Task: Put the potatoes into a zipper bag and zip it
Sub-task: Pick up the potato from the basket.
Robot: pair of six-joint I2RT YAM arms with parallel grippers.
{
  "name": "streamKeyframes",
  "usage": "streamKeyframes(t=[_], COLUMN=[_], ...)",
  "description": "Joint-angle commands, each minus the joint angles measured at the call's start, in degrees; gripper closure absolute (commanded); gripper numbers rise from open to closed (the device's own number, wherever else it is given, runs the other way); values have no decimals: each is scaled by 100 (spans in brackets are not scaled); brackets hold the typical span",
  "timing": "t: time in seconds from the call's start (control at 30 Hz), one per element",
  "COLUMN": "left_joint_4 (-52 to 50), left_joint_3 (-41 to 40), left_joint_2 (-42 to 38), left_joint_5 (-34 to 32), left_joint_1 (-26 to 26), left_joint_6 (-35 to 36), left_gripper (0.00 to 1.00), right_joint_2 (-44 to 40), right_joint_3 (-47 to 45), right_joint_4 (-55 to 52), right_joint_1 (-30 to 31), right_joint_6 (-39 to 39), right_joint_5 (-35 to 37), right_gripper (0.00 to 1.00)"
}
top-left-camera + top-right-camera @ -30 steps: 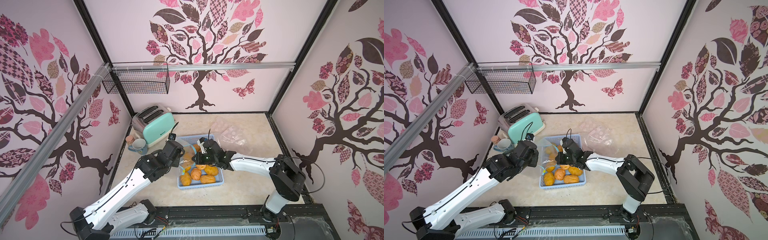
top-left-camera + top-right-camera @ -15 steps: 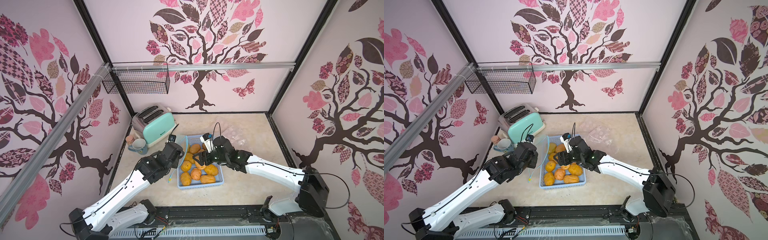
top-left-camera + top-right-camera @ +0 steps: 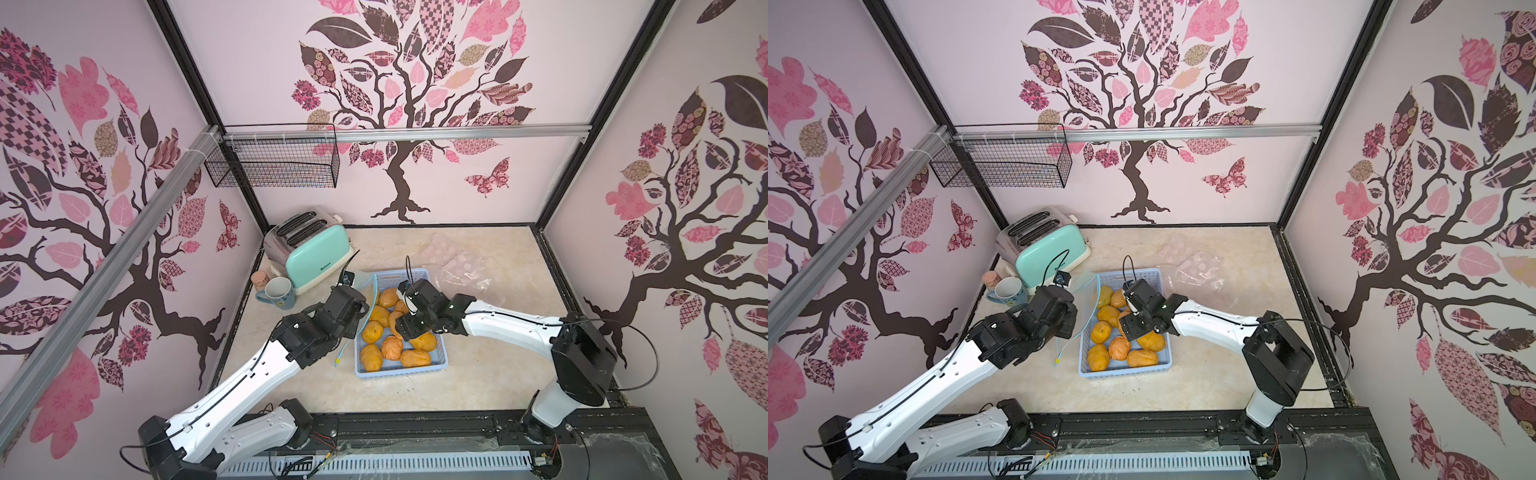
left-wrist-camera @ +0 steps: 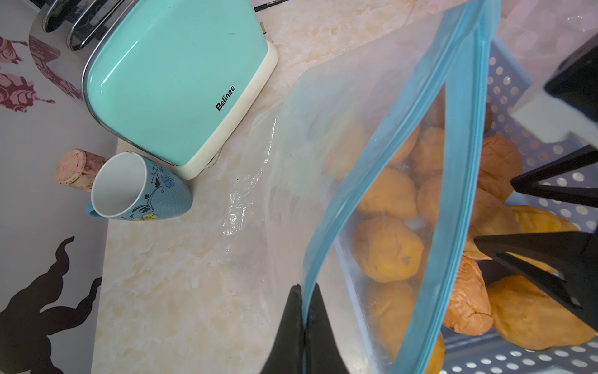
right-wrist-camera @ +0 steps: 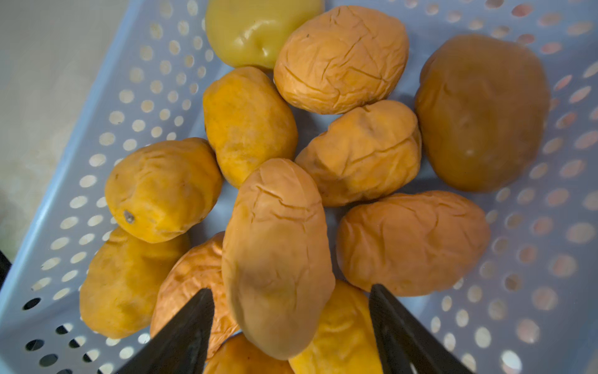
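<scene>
1. Marbled desk (image 3: 478,374): a blue perforated basket (image 3: 401,372) sits mid-desk, nearer the front edge, holding the potatoes (image 5: 249,123).
2. The right arm (image 3: 511,328) reaches in from the front-right corner, wrist bent down over the basket, the right gripper (image 5: 291,288) with fingers spread.
3. The zipper bag (image 4: 323,136) hangs open at the basket's left edge, its blue rim pinched by the left gripper (image 4: 304,291).
4. One long potato (image 5: 275,243) lies between the spread fingers, untouched, with its long axis running away from them; the right arm is nearer.

The potatoes (image 5: 278,252) lie in the basket (image 5: 97,136) under the right gripper (image 5: 291,289). The zipper bag (image 4: 372,107) hangs from the left gripper (image 4: 305,288), between the two. The toaster (image 4: 174,84) and mug (image 4: 139,191) stand beyond the left gripper.
</scene>
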Motion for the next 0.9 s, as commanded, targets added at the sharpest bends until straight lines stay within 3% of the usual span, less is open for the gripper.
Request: streamKeyframes(t=[0.0, 0.13, 0.37, 0.63, 0.73, 0.87], left_joint_4=[55, 81, 85, 94, 108, 129], left_joint_3=[-158, -185, -189, -189, -190, -191], left_joint_2=[-8, -27, 3, 8, 8, 8], left_joint_5=[-1, 64, 65, 165, 238, 293], left_joint_1=[-16, -15, -24, -24, -24, -11], left_joint_6=[55, 80, 104, 104, 102, 98], left_gripper=[100, 100, 100, 100, 100, 100], right_joint_2=[404, 709, 672, -883, -1640, -2223], right_joint_3=[312, 441, 528, -224, -779, -1516], right_joint_4=[-177, -57, -55, 838, 1867, 3742], right_joint_1=[24, 27, 21, 29, 32, 89], right_joint_6=[-124, -162, -178, -44, 544, 2093], right_joint_5=[52, -318, -459, -851, -1640, -2086], right_gripper=[24, 31, 55, 67, 67, 69])
